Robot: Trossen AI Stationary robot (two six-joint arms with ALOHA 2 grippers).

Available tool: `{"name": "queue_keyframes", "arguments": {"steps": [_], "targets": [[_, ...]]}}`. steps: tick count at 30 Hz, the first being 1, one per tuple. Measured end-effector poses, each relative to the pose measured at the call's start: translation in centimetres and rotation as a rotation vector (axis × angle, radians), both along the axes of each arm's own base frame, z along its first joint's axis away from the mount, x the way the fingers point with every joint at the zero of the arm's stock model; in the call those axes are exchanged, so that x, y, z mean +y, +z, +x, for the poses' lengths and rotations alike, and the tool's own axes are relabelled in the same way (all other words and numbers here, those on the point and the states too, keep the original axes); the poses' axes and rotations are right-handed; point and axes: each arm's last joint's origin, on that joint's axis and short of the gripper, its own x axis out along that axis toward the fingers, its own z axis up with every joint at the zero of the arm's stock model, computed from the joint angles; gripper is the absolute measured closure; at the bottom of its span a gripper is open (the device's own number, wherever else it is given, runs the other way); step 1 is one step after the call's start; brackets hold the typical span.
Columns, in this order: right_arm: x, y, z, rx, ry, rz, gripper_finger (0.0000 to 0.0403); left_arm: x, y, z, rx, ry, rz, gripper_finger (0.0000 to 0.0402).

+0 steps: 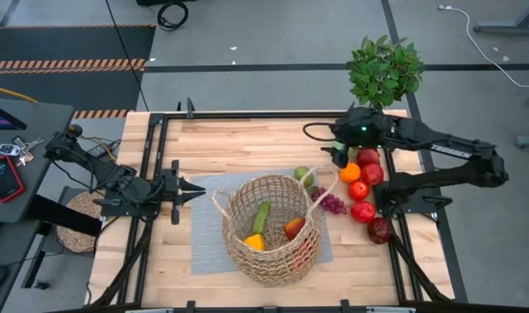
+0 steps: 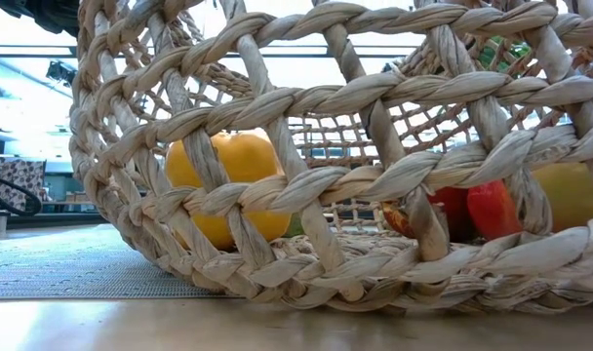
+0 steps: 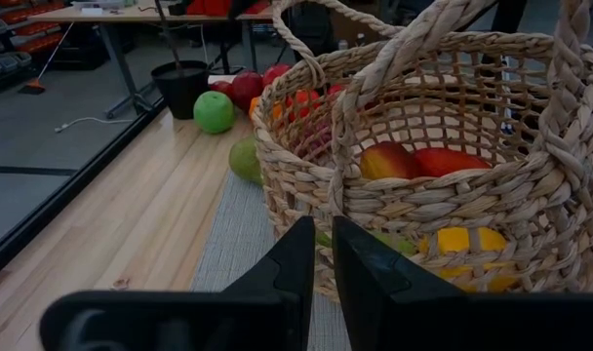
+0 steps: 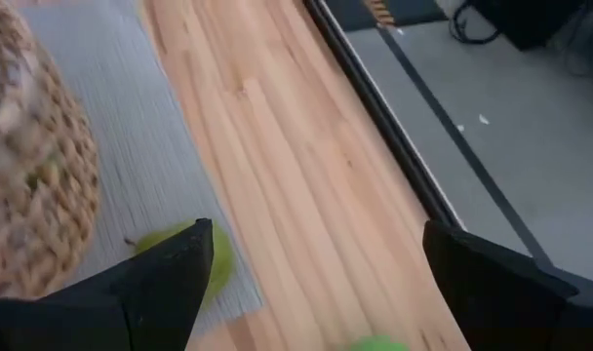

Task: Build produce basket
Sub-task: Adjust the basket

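Right gripper [image 1: 341, 153]: dark two-finger tool, jaws spread wide, empty, poised over the far-right table area. Just beside it: small round green fruit [image 1: 304, 175], probably light, firm and smooth-skinned; best taken across its widest part. Nearby: row of red and orange produce [image 1: 365, 187], purple grapes [image 1: 332, 203], likely soft. Beyond: large round tan open-weave wicker basket [image 1: 273, 228], stiff, light, partly filled.

Left gripper [image 3: 318, 283]: fingers closed, empty, facing the basket wall.

Low and left wrist views show the yellow-orange piece [image 2: 228, 185] through the weave; high view alone shows both arms.
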Motion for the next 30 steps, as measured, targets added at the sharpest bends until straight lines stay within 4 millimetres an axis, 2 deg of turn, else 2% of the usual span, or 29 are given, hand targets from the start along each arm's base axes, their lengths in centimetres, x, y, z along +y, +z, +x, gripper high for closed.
{"name": "queue_keyframes", "arguments": {"steps": [5,11,16,19,24,30], "targets": [[0.3,-1.0,-0.7,0.056,-0.036,0.071,0.0030,0.0,0.0,0.0,0.000,0.000,0.000,0.0353],[0.7,-5.3,-0.2,0.141,-0.038,0.199,0.0030,0.0,0.0,0.0,0.001,0.000,0.000,0.0353],[1.6,-8.9,0.9,0.053,0.023,0.259,0.0030,0.0,0.0,0.0,0.001,0.000,0.000,0.0353],[2.3,-10.3,1.1,0.027,0.045,0.244,0.0030,0.0,0.0,0.0,0.001,0.000,0.000,0.0353],[3.0,-10.9,1.4,-0.013,0.025,0.212,0.0030,0.0,0.0,0.0,0.000,0.001,0.000,0.0353],[4.1,-9.1,3.3,-0.266,0.070,0.150,0.0030,0.0,0.0,0.0,0.000,0.000,0.000,0.0353]]}}
